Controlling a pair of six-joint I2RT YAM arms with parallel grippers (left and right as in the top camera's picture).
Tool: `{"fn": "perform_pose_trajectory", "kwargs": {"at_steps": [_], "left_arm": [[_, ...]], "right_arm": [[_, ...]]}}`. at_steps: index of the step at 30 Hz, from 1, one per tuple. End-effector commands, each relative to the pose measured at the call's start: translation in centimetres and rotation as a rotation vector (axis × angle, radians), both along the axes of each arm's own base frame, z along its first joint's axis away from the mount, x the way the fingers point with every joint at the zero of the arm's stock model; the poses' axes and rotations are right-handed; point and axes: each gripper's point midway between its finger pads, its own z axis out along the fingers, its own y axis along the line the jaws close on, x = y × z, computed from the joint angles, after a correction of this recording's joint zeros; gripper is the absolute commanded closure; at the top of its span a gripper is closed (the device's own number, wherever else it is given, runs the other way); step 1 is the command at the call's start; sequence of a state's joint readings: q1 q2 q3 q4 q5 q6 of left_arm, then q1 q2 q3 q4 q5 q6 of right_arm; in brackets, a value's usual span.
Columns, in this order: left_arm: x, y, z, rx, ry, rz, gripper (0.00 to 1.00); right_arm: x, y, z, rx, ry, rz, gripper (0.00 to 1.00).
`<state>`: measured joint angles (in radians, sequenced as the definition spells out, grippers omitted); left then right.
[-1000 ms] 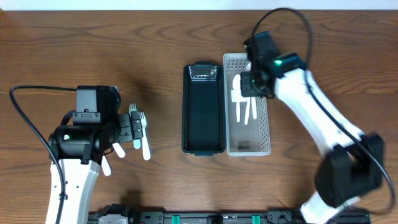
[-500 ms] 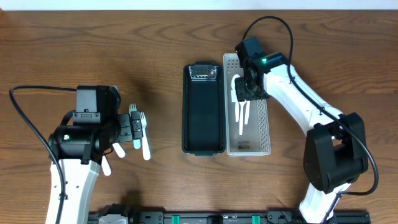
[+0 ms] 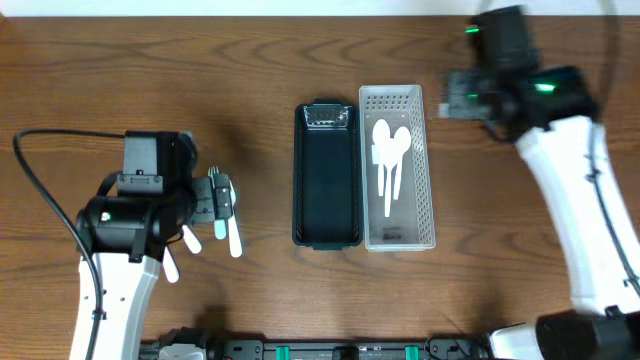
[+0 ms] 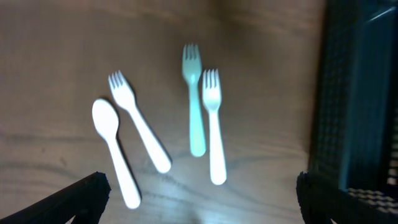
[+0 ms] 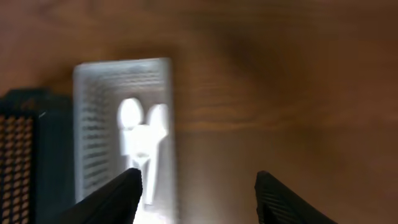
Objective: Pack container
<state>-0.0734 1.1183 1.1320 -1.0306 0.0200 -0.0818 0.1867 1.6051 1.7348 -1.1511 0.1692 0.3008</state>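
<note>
The left end effector (image 4: 202,199) and right end effector (image 5: 199,193) are open, empty; the teal fork (image 4: 196,121) looks light, stiff, slippery: grip mid-handle.

No text, label, brand, number or sign could be read in any view. The black container (image 3: 327,190), the white basket (image 3: 426,180) and the plastic cutlery (image 4: 214,124) on the table (image 3: 200,70) bore no legible marking.

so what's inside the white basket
White spoons lie in the basket, heads side by side at the far end. Two heads are clear; the handles overlap, so the exact count is unsure. Nothing covers the basket.
</note>
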Motion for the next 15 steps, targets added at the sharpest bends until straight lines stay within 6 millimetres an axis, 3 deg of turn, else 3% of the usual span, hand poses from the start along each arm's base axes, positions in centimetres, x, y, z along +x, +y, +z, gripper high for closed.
{"fn": "perform_pose_trajectory", "kwargs": {"at_steps": [1, 7, 15], "left_arm": [[1.2, -0.4, -0.5, 0.001, 0.023, -0.009, 0.02], [3.5, -0.6, -4.6, 0.002, 0.142, 0.012, 0.02], [5.3, -1.8, -9.9, -0.049, 0.276, 0.014, 0.02]], "right_arm": [[-0.5, -2.3, -1.6, 0.049, 0.071, -0.070, 0.38], [-1.7, -4.6, -5.5, 0.054, 0.167, -0.131, 0.38], [-2.8, -4.7, -9.5, 0.048, 0.236, -0.134, 0.38]]}}
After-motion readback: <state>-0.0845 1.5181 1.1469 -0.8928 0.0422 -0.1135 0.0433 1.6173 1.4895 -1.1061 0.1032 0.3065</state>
